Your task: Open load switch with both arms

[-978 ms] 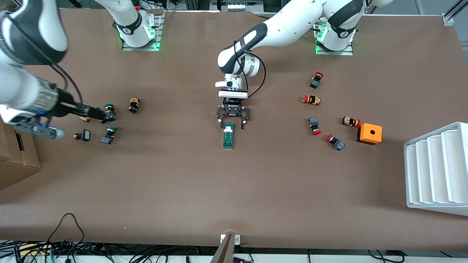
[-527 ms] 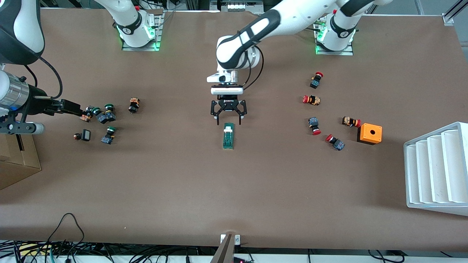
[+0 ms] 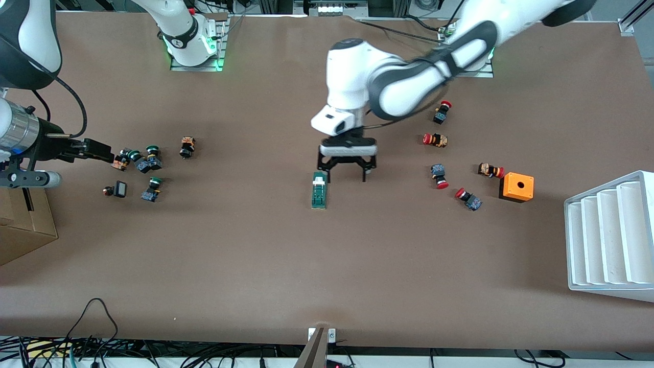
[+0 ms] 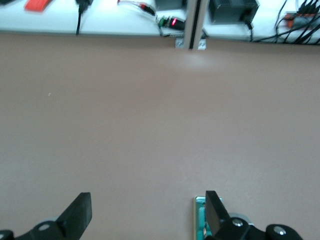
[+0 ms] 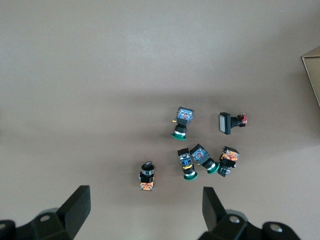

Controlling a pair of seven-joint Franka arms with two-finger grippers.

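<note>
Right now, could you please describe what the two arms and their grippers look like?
Both arms are glossy white with dark grey joint bands and rounded shells. The left arm carries a black cable and ends in a white wrist block above the black two-finger left gripper. The right arm has a silver metal wrist, a black cable and the black right gripper.

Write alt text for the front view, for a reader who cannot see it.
On a brown table, the left gripper, fingers open, hangs just beside the dark-green load switch, toward the left arm's end. The right gripper, open, is by a cluster of green-capped push buttons at the right arm's end.
</note>
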